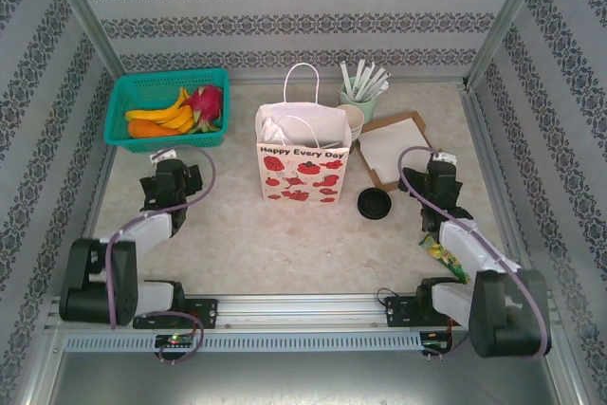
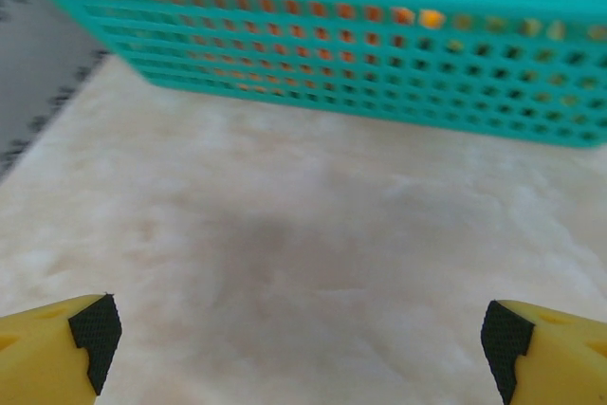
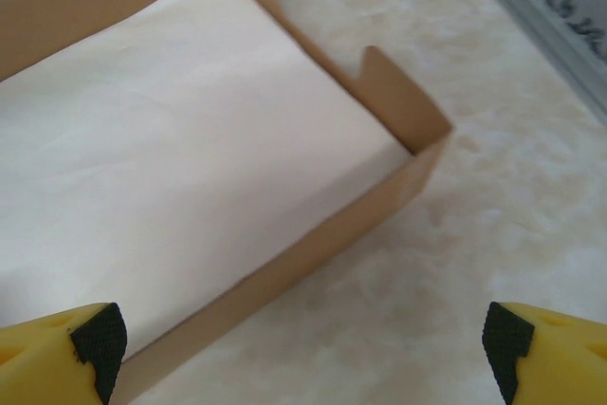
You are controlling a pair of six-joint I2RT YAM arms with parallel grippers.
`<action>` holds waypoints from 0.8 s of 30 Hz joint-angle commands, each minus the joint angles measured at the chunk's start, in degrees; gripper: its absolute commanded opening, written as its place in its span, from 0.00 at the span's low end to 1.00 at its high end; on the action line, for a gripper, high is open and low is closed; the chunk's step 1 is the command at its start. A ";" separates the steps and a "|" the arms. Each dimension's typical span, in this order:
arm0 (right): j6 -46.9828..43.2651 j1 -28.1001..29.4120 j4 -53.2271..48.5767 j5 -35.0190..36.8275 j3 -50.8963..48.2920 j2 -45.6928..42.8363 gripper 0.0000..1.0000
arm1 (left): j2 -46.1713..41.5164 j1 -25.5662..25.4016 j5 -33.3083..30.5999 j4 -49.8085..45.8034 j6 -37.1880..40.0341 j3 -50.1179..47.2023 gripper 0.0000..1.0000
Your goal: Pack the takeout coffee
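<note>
The cup (image 1: 353, 121) stands at the far side of the table (image 1: 285, 244), touching or just behind the top right corner of the bag (image 1: 302, 163), which hides most of its outer wall; from above, little more than its open mouth can be made out. That mouth is round and cream inside, with no lid on it, and the wall colour cannot be told here. Right behind it a green holder (image 1: 360, 100) of white sticks overlaps it, so where one ends and the other starts is hard to see. A black lid (image 1: 375, 204) lies flat on the table, apart from the cup, in front of the tray (image 3: 313, 251). The tray is cut off by the right wrist frame, showing a brown wall and pale paper inside. The basket (image 2: 379, 54) is blurred and cropped in the left wrist view, with orange showing through its holes. The left gripper (image 2: 303, 339) hangs spread wide over bare table, holding nothing. The right gripper (image 3: 303, 339) is likewise spread wide and empty, at the tray's near corner. A packet (image 1: 444, 259) is partly covered by the right arm.
</note>
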 commanded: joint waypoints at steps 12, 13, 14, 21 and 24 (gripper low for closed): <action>-13.95 2.15 24.48 -9.85 4.08 15.19 0.98 | 7.23 1.20 23.96 24.46 8.42 -3.55 1.00; -14.61 2.97 25.41 -8.87 3.68 15.41 0.98 | 7.66 0.84 24.71 24.38 9.26 -3.31 1.00; -15.43 4.08 26.93 -7.18 2.83 15.67 0.98 | 8.18 0.35 24.52 24.77 9.94 -3.36 1.00; -15.65 5.52 44.15 -3.02 -6.63 16.27 0.98 | 13.08 -0.13 19.43 31.76 8.87 -4.41 1.00; -12.95 3.68 46.61 -2.26 -5.13 21.09 0.98 | 12.83 -0.13 13.82 29.44 6.64 -3.46 1.00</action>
